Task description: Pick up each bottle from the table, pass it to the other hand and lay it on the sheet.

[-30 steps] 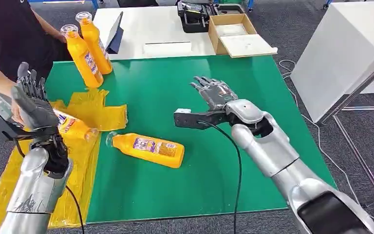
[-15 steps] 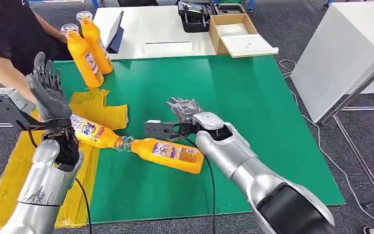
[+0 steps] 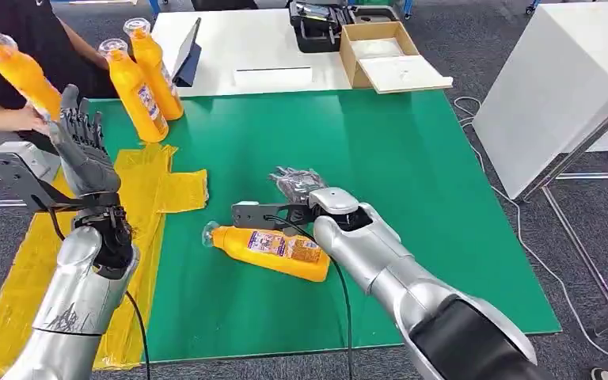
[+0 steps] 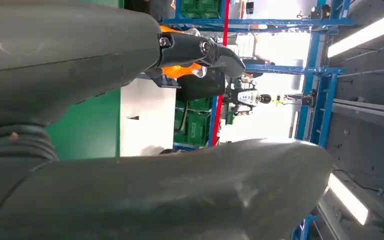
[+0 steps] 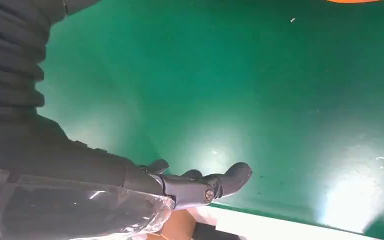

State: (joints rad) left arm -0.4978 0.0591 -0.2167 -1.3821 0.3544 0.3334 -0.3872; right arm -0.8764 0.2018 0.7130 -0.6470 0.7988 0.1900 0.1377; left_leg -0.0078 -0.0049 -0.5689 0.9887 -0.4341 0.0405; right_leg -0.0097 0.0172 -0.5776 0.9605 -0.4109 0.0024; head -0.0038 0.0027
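An orange bottle (image 3: 273, 250) lies on its side on the green table (image 3: 412, 158), cap pointing toward the yellow sheet (image 3: 158, 188). My right hand (image 3: 297, 184) hovers just behind it, fingers spread and holding nothing; its fingertips (image 5: 215, 184) hang over bare green surface. My left hand (image 3: 83, 146) is raised upright over the sheet, fingers apart and empty. Two more orange bottles (image 3: 136, 93) (image 3: 155, 70) stand at the table's far left corner. A person at the far left holds another orange bottle (image 3: 17, 75) up in the air; an orange bottle (image 4: 180, 70) shows behind my left fingers.
Beyond the green table is a white table (image 3: 269, 55) with a cardboard box (image 3: 384, 51), a black device (image 3: 317, 28) and a tablet (image 3: 188, 51). A white cabinet (image 3: 554, 87) stands to the right. The person's arm (image 3: 4, 119) reaches close to my left hand.
The bottle that lay on the sheet has gone; a person now holds a bottle up at the far left. My right hand moved in behind the lying bottle; my left hand stayed raised.
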